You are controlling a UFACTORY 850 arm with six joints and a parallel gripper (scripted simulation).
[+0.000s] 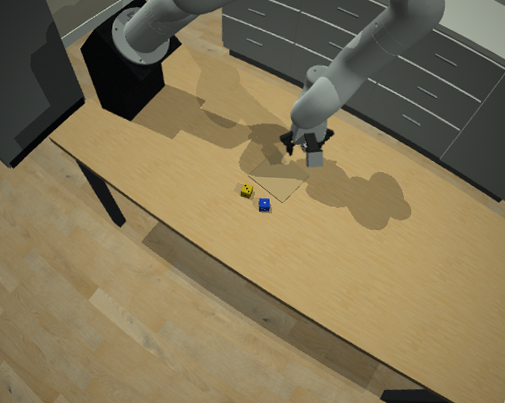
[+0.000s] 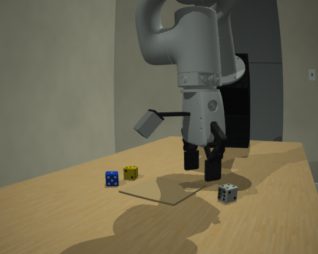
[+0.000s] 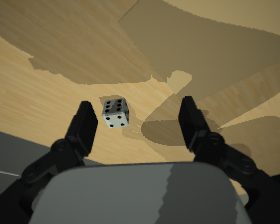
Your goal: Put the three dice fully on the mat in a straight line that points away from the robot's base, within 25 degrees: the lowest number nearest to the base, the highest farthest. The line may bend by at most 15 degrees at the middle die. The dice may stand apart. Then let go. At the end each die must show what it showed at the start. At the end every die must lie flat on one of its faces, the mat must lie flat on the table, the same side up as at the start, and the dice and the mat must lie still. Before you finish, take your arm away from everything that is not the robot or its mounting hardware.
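Observation:
My gripper [image 1: 305, 147] [image 2: 202, 174] [image 3: 137, 109] is open and empty, above the table beside the mat. The white die [image 2: 227, 193] [image 3: 115, 113] lies off the mat; in the wrist view it shows between the fingers, nearer the left one. Its top shows several pips. The arm hides it in the top view. The blue die [image 1: 264, 204] [image 2: 112, 179] shows one pip on top. The yellow die [image 1: 246, 190] [image 2: 131, 172] shows three on top. Both lie flat off the mat's other side. The thin mat [image 1: 283, 186] [image 2: 141, 190] [image 3: 210, 55] lies flat with no die on it.
The robot's black base [image 1: 120, 83] [image 2: 235, 117] stands at one end of the wooden table [image 1: 359, 271] [image 2: 250, 223]. Grey drawer cabinets [image 1: 428, 105] stand beyond the table's long edge. Arm shadows fall across the mat and table.

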